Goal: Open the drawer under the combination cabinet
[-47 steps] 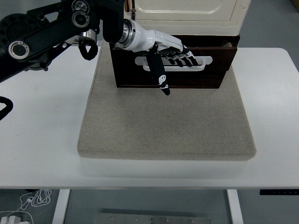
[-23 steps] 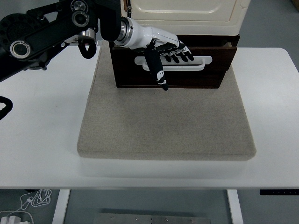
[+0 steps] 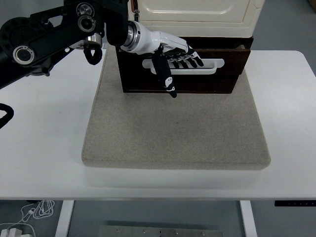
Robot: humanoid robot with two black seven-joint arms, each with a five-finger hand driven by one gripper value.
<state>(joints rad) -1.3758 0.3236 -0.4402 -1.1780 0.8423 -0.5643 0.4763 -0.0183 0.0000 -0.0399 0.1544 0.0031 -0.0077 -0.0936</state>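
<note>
The fingers (image 3: 190, 60) of the left hand (image 3: 170, 52) are hooked into the white handle (image 3: 210, 66) of the dark wooden drawer (image 3: 207, 79), thumb hanging loose. The drawer sits under the cream cabinet (image 3: 197, 11) on a grey mat (image 3: 173, 133) on the desk (image 3: 44, 148), barely out. The pulling step seems in hand; next, draw it toward the near edge. Its inside is hidden.
</note>
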